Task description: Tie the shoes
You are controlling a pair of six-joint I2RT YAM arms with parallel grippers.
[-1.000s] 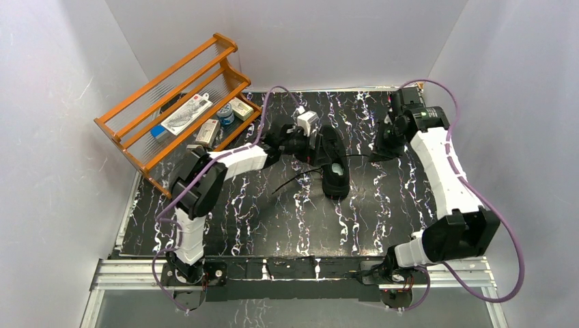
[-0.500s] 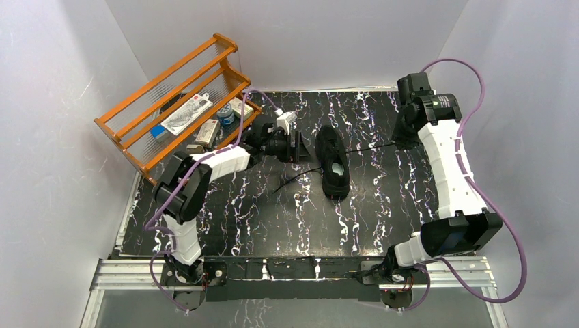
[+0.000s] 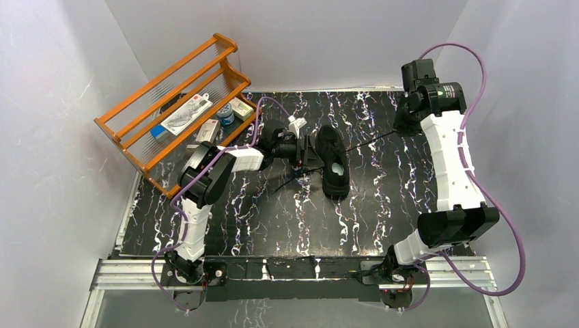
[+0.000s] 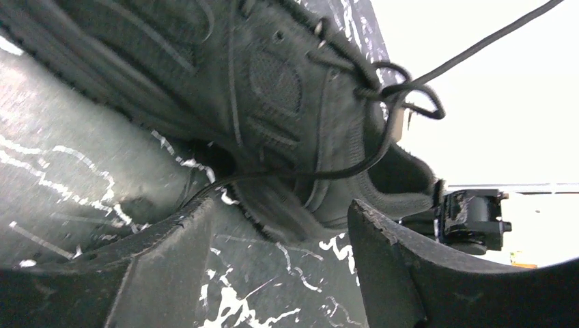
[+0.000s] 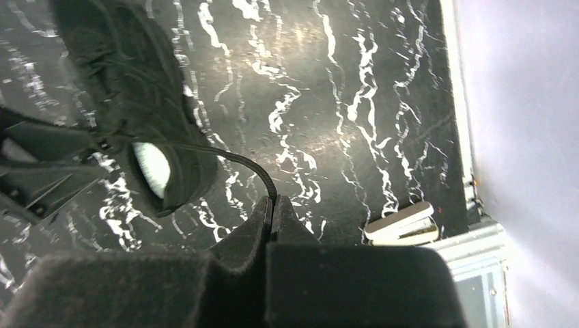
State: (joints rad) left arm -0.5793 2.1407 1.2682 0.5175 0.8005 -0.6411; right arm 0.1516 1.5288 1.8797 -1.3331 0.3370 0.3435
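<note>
Now my left gripper (image 3: 313, 154) gapes just left of the sneaker (image 3: 334, 167); right gripper (image 5: 273, 205) pinches its lace (image 5: 240, 159) taut.

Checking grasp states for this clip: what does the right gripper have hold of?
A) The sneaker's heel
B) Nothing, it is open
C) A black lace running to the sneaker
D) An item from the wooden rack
C: in the right wrist view the right gripper is shut on the black lace, which runs back across the table to the sneaker.
</note>
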